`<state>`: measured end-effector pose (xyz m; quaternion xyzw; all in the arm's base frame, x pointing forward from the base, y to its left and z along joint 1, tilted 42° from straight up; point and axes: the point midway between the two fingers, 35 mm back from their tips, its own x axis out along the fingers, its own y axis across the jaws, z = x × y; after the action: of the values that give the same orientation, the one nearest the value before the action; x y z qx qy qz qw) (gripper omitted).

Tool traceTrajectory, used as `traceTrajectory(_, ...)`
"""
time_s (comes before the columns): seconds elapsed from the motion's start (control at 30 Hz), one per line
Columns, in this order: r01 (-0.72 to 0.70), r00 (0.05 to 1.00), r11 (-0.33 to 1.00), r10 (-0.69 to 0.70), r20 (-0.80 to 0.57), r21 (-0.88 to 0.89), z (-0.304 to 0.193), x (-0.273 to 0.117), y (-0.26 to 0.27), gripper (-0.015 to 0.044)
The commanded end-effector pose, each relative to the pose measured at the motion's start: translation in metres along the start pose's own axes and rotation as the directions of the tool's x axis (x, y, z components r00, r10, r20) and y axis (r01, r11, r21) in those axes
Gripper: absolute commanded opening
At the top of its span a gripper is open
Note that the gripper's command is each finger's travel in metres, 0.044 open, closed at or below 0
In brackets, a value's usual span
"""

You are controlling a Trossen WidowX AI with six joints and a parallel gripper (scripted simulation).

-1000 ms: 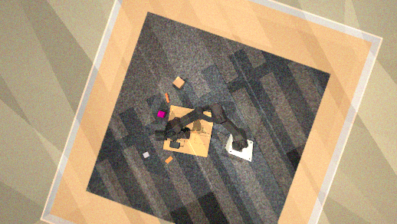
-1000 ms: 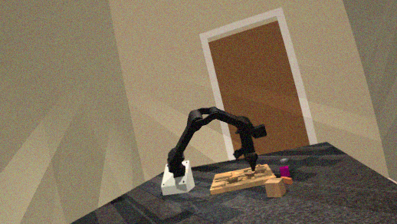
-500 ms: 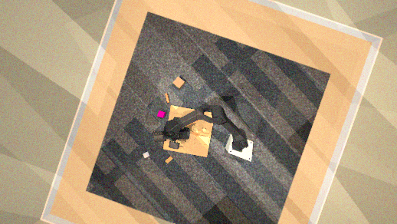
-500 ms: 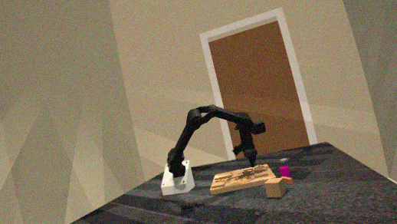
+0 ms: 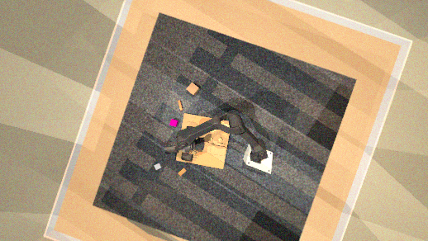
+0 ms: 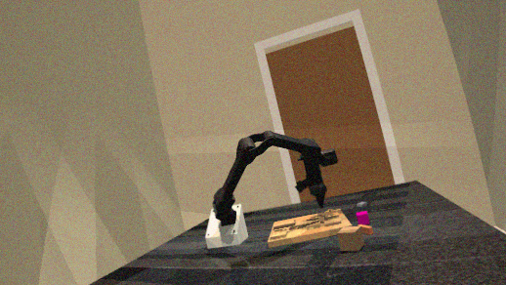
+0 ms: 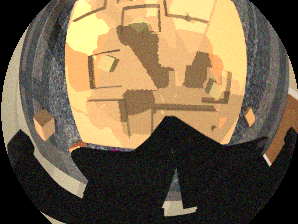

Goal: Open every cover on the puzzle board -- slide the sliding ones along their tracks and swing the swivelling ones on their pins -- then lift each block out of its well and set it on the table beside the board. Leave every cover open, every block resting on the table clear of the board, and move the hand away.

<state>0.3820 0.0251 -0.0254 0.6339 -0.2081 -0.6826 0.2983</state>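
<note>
The fingers (image 6: 320, 204) are squeezed shut on nothing, above the puzzle board (image 5: 212, 160) (image 6: 293, 231) (image 7: 160, 92) on the table. Opening covers seems to be the job now. Next, they should come down and gently push one.

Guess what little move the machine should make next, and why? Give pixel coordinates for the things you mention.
Probably lower the closed gripper (image 6: 320, 205) (image 7: 169, 120) slightly toward the wooden board (image 5: 215, 162) (image 6: 293, 234) (image 7: 230, 45): its tip hangs just above the board, seemingly not touching, and holds nothing, so it might push a cover.
</note>
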Motion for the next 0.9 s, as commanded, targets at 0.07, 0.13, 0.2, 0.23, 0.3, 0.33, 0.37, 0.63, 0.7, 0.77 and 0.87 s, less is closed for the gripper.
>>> traceTrajectory(0.07,0.0,1.0,0.973,0.0,0.001,0.232,0.009,-0.002,0.002,0.0)
traceTrajectory(0.13,0.0,1.0,0.911,-0.001,0.001,0.411,0.016,-0.004,0.004,0.0)
traceTrajectory(0.2,0.0,1.0,0.817,-0.001,0.001,0.576,0.023,-0.007,0.006,0.0)
traceTrajectory(0.23,0.0,1.0,0.759,-0.001,0.001,0.652,0.026,-0.008,0.006,0.0)
traceTrajectory(0.3,0.0,1.0,0.622,-0.001,0.001,0.783,0.034,-0.009,0.008,0.0)
traceTrajectory(0.33,0.0,1.0,0.544,-0.001,0.001,0.839,0.037,-0.01,0.009,0.0)
traceTrajectory(0.37,-0.001,1.0,0.462,-0.002,0.001,0.887,0.041,-0.011,0.01,0.0)
traceTrajectory(0.63,-0.002,1.0,-0.223,-0.002,0.002,0.975,0.072,-0.016,0.016,0.0)
traceTrajectory(0.7,-0.003,1.0,-0.329,-0.003,0.002,0.944,0.076,-0.016,0.016,0.0)
traceTrajectory(0.77,-0.003,1.0,-0.432,-0.003,0.002,0.902,0.081,-0.017,0.017,0.0)
traceTrajectory(0.87,-0.003,1.0,-0.576,-0.003,0.002,0.818,0.088,-0.017,0.019,0.0)
